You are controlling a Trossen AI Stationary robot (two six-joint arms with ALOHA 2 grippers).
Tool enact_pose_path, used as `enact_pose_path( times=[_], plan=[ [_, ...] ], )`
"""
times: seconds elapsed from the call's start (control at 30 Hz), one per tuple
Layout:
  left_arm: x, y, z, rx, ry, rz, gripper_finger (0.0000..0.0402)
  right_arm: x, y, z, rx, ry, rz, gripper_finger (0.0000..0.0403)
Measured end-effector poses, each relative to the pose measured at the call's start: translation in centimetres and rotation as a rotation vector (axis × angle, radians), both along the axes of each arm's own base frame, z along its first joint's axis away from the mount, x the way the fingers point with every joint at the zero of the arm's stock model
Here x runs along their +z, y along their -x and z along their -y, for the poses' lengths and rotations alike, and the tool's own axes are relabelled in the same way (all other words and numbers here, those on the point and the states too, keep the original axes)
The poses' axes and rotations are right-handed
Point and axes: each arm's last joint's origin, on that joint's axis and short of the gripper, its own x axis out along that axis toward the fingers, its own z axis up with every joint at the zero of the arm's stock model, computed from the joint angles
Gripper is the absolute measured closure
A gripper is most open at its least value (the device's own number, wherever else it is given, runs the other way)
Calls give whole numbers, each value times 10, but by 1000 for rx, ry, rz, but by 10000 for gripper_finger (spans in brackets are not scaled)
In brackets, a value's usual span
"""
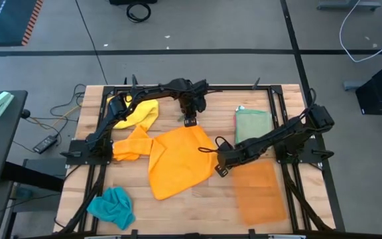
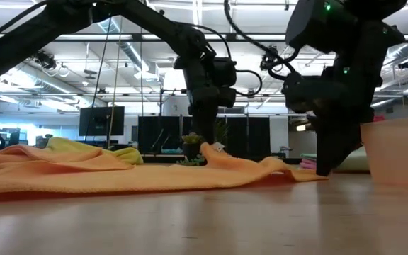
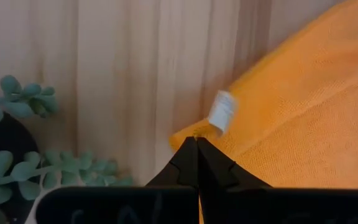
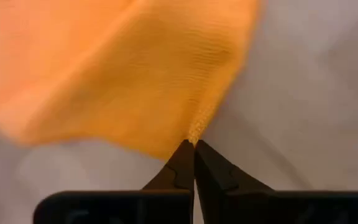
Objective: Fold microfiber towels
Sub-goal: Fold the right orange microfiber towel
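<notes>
While spread across the middle of the wooden worktop, large orange towel pinched at two corners. Left gripper clamped shut on the far corner of that towel, where a small white tag sticks out just beside the fingertips. Right gripper clenched on the towel's corner nearest the worktop's right side, fingertips pressed together on the fabric edge, low over the wood. From table height, the cloth raised into a small peak at the left gripper and sloping down to the right gripper.

More towels around it: a second orange towel, crumpled, touching the big one on the side toward the worktop's left edge; a yellow towel bunched near the far left corner, partly under the left arm; a teal towel in a heap at the near left corner; a pale green towel, folded flat, toward the far right corner, with a thin strip of pink showing at its edge.

Translucent orange bin standing near the near right corner, just beside the right gripper and apart from the large towel. Small green plant in a dark pot close to the left gripper, near the worktop's far edge.
</notes>
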Motion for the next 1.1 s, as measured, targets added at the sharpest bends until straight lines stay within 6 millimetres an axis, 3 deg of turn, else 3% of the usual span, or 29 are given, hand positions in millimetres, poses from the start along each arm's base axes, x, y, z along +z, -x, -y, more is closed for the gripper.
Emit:
enact_pose_path(
  times=[0.13,0.33,0.5,0.6,0.73,0.87,1.0,1.1],
  plan=[
    [13,1,6,-10,-13,24,401,20,-4,0,71,47,72,398],
    [81,18,25,-14,-69,150,401,84,-2,-2,202,205,257,400],
    [154,58,64,-32,-120,336,401,147,10,-2,347,349,406,401],
    [179,93,96,-35,-135,502,401,184,17,-2,416,394,505,402],
    [195,145,143,-32,-130,779,401,222,21,-5,488,436,594,402],
    [199,186,191,-63,-89,1076,401,246,13,-16,600,417,668,402],
    [205,218,234,-132,-29,1319,401,266,5,-34,732,389,731,402],
    [205,232,264,-213,-10,1392,401,283,5,-53,865,359,797,402]
  ],
)
